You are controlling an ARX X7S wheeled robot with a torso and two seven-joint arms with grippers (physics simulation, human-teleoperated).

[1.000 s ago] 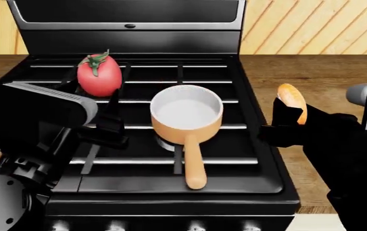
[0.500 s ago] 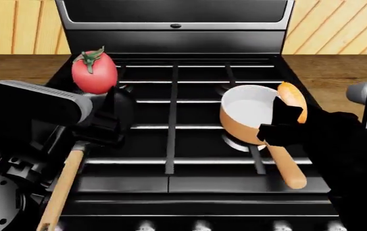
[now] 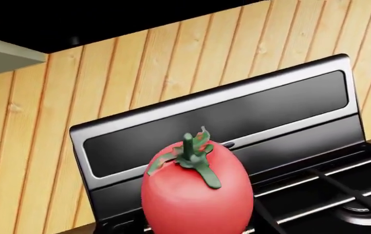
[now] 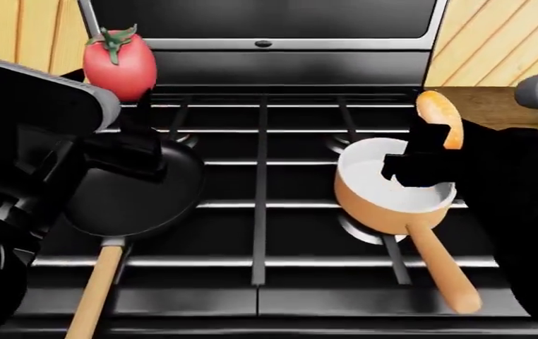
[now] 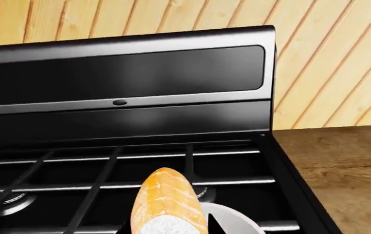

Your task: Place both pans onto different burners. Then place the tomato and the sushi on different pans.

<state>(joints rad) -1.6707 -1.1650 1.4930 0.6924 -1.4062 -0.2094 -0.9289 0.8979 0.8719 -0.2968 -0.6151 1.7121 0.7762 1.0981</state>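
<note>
The black frying pan (image 4: 142,194) with its wooden handle sits on the stove's front left grate. The orange-tan saucepan (image 4: 393,192) sits over the front right burner (image 4: 361,230). My left gripper (image 4: 135,107) is shut on the red tomato (image 4: 118,63) and holds it up above the pan's far edge. The tomato fills the lower middle of the left wrist view (image 3: 195,195). My right gripper (image 4: 431,139) is shut on the sushi (image 4: 438,115) and holds it above the saucepan's far right rim. The right wrist view shows the sushi (image 5: 167,202) close up, with the saucepan's white rim (image 5: 232,219) beneath it.
The black stove has grate bars (image 4: 261,205) and a raised back panel (image 4: 264,42). A free back right burner (image 4: 338,143) shows behind the saucepan. The wooden counter (image 4: 481,99) lies to the stove's right, and a plank wall stands behind.
The view has swung left and moved closer, bringing the frying pan into sight. The tomato is now higher and farther back. The sushi now hangs over the saucepan's rim. Both grippers stay shut.
</note>
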